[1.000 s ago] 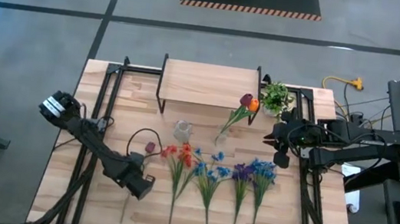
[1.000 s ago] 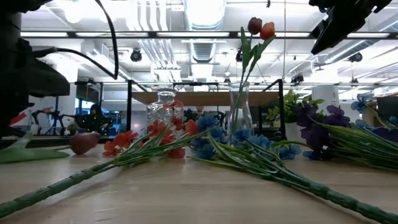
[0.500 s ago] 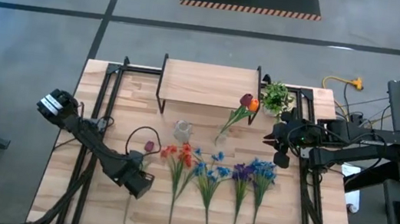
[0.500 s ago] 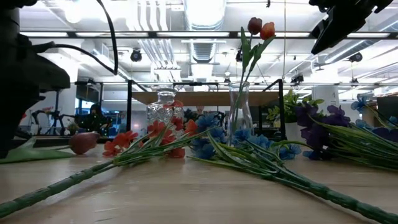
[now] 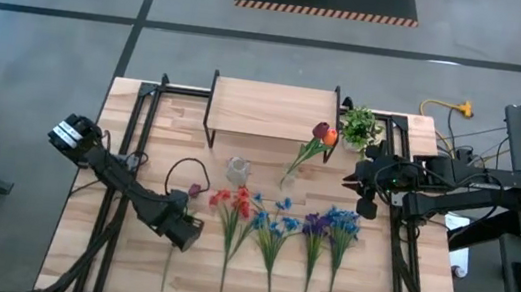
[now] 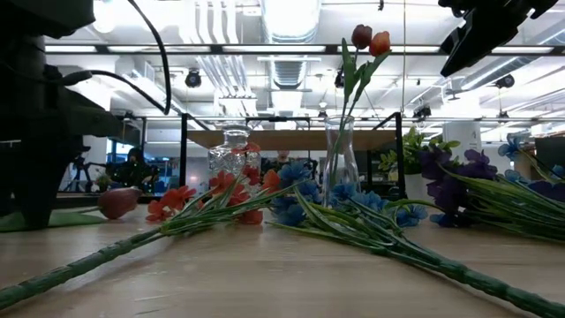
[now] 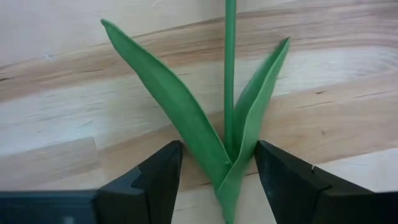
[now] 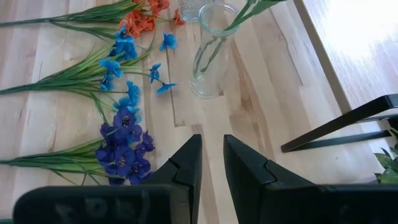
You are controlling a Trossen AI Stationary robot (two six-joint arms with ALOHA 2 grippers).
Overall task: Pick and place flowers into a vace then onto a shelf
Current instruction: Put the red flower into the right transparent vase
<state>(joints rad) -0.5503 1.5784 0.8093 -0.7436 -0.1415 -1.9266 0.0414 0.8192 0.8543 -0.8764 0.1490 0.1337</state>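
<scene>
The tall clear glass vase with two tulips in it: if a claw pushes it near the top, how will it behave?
The tall clear glass vase looks narrow, so it probably tips easily. Its two leaning tulips hang to one side, likely pulling it that way. Smooth glass may slip.

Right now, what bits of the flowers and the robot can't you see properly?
- Tulip head: left wrist view's edge cuts it off.
- Left gripper fingers: high view, its own body covers them.
- Right gripper: low view cuts off all but its fingertips.
- Small glass vase: too small in high view to tell whether anything's inside.
</scene>
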